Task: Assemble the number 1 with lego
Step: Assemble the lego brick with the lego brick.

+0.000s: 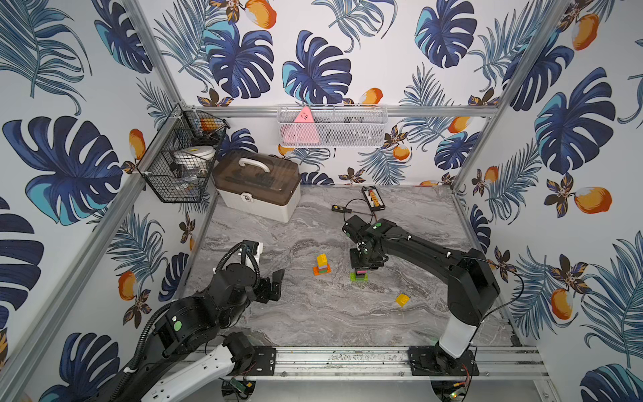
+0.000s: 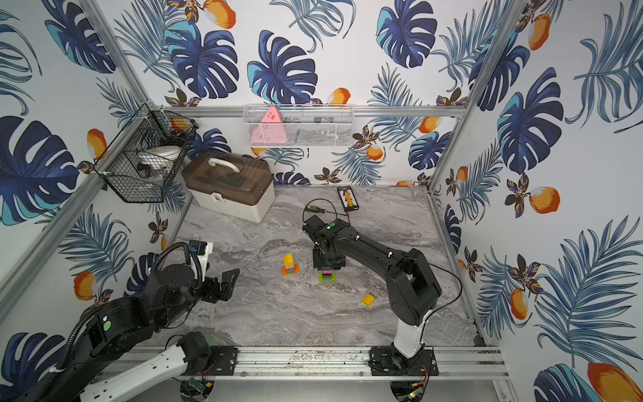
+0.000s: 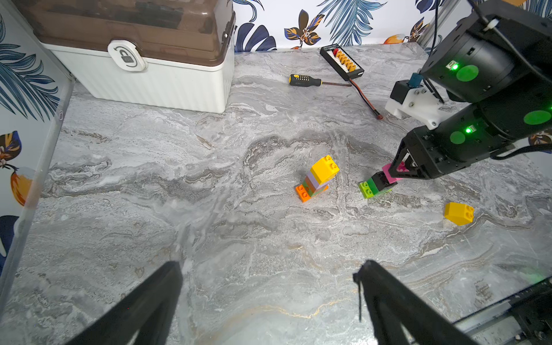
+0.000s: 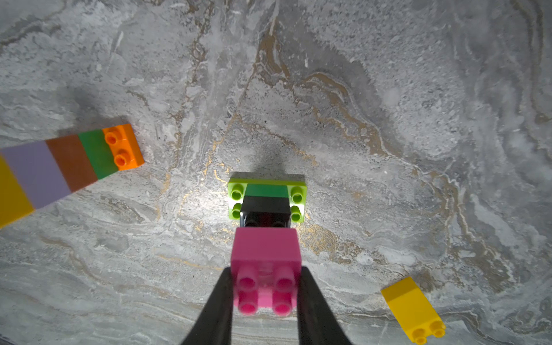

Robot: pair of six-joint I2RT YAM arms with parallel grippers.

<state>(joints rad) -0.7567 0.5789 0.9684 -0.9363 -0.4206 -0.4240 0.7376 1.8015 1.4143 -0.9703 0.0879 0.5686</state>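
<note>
the right gripper (image 4: 265, 279) is closed on the pink brick (image 4: 265, 249), straight over the black brick (image 4: 265, 207); black studs show, so i judge it not seated; the left gripper (image 3: 270, 265) is wide open, empty, well apart.

Enclosure walls (image 1: 348, 45): white wallpaper printed with blue palm and monstera leaves and orange fruit. Aluminium frame posts (image 1: 158, 59) run up the corners.

Surface (image 1: 313, 313): grey marble pattern, faint brown veins.

Storage box (image 1: 257, 188): white body, translucent brown lid, white handle; sits in a back corner, close to the wall.

Black wire basket (image 1: 177, 163) hangs on the side wall just beside the box. White mesh basket (image 1: 334, 125) hangs on the back wall, above the box.

Light is even, shadows soft.
</note>
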